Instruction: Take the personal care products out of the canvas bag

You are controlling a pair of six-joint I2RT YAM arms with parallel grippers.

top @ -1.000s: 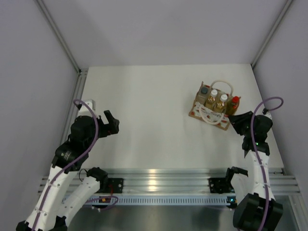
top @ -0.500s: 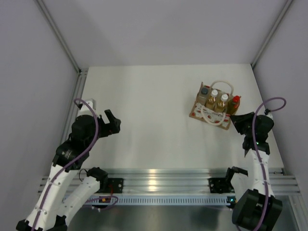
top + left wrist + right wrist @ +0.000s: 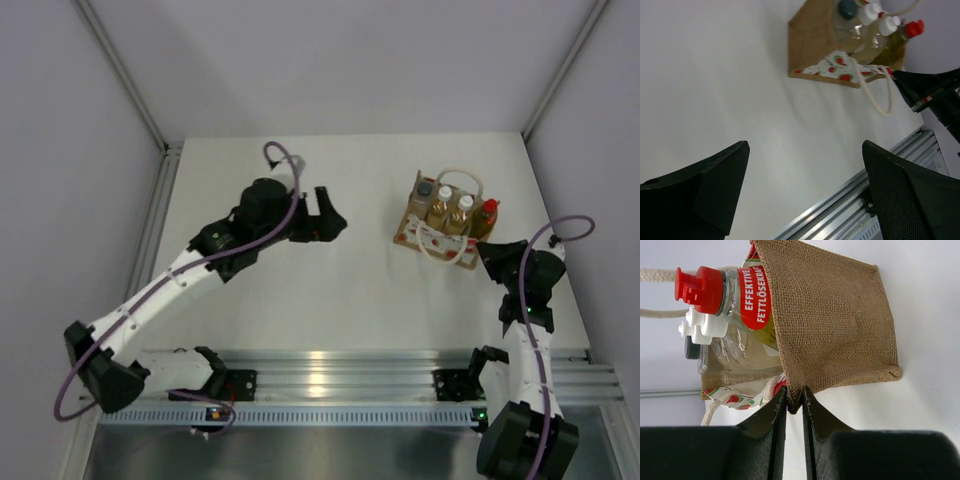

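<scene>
Fingers of the left gripper (image 3: 330,215) stand wide apart with nothing between them in the top view. The left arm is stretched far out over the middle of the table (image 3: 300,300), well apart from the canvas bag (image 3: 425,238). The right arm is folded close, with the right gripper (image 3: 489,252) at the bag's near right corner. All four bottles (image 3: 445,210) stand upright inside the bag, so by my reading nothing is out yet and the whole unloading is left. The left wrist view shows the bag far ahead of its spread fingers (image 3: 715,185), caps poking above the rim. In the right wrist view the fingers (image 3: 775,425) are nearly together, pinching the bag's burlap edge, seemingly to steady it; the red-capped bottle (image 3: 735,295) sits just inside that wall.
</scene>
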